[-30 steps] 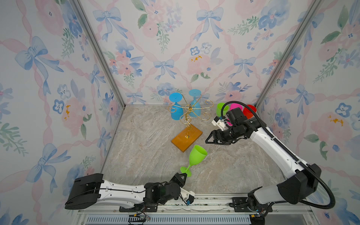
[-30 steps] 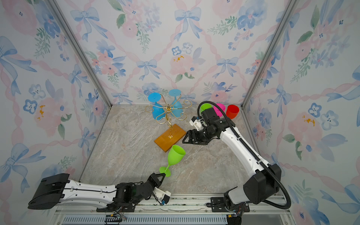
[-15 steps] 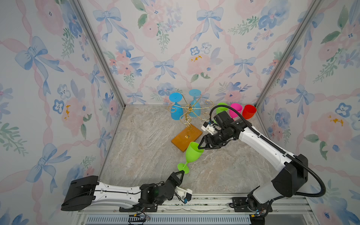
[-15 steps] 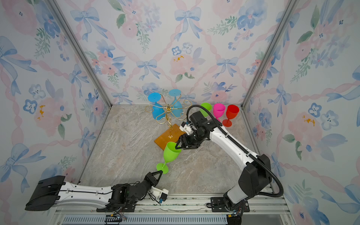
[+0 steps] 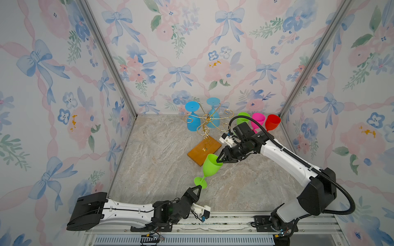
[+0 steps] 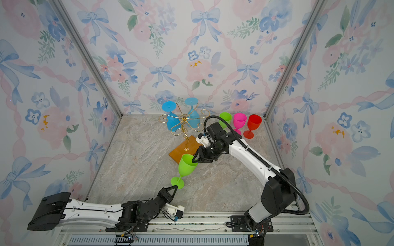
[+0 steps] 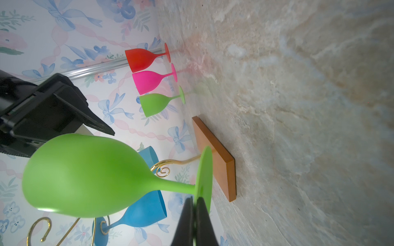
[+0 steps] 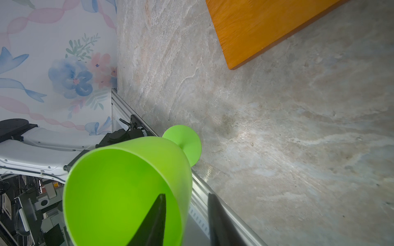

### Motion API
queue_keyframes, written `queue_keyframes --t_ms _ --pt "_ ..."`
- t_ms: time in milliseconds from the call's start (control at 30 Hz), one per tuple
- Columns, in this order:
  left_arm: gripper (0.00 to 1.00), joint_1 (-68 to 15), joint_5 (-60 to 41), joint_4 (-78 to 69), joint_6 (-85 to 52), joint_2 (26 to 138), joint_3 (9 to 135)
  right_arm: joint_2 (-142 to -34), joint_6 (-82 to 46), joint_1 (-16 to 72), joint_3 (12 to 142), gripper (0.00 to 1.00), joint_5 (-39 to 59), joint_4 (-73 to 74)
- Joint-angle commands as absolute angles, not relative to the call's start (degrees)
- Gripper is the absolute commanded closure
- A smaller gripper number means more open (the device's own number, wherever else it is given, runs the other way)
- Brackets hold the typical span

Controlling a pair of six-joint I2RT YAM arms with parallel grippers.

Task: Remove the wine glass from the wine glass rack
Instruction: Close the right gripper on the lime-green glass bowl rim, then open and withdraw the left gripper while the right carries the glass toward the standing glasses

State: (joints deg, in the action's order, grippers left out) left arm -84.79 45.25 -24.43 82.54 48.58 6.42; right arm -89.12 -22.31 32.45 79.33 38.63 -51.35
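Right wrist: gripper [image 8: 186, 198] (newly) astride glass [image 8: 119, 191]

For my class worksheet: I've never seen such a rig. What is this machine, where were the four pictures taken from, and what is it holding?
Two robot arms work over a stone-patterned table. Two pictures look down from overhead; two come from cameras on the arms' wrists. The left gripper is shut on the foot of a green wine glass; the right gripper straddles its rim, jaws apart. Two blue glasses hang on the wine glass rack. Three more glasses stand by the back wall.
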Motion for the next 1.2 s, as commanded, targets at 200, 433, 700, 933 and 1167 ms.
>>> queue_keyframes --t_ms 200,433,700,933,1167 --pt "1.00 -84.5 46.6 -27.1 83.6 49.8 7.0 -88.9 -23.3 33.2 78.2 0.88 40.2 -49.5" --pt "0.84 -84.5 46.2 -27.2 83.5 50.9 7.6 -87.7 -23.1 32.9 78.5 0.98 39.3 -49.8" --pt "0.66 -84.5 46.1 -27.9 80.9 50.4 8.8 -85.4 -23.2 30.5 77.4 1.00 37.8 -49.7" --pt "0.13 -84.9 47.5 -28.0 73.4 51.0 11.4 -82.7 -24.4 27.1 74.8 1.00 36.4 -47.6" --pt "0.06 -84.9 50.5 -27.8 56.8 57.0 19.1 -79.1 -23.6 21.7 72.9 1.00 31.8 -48.7"
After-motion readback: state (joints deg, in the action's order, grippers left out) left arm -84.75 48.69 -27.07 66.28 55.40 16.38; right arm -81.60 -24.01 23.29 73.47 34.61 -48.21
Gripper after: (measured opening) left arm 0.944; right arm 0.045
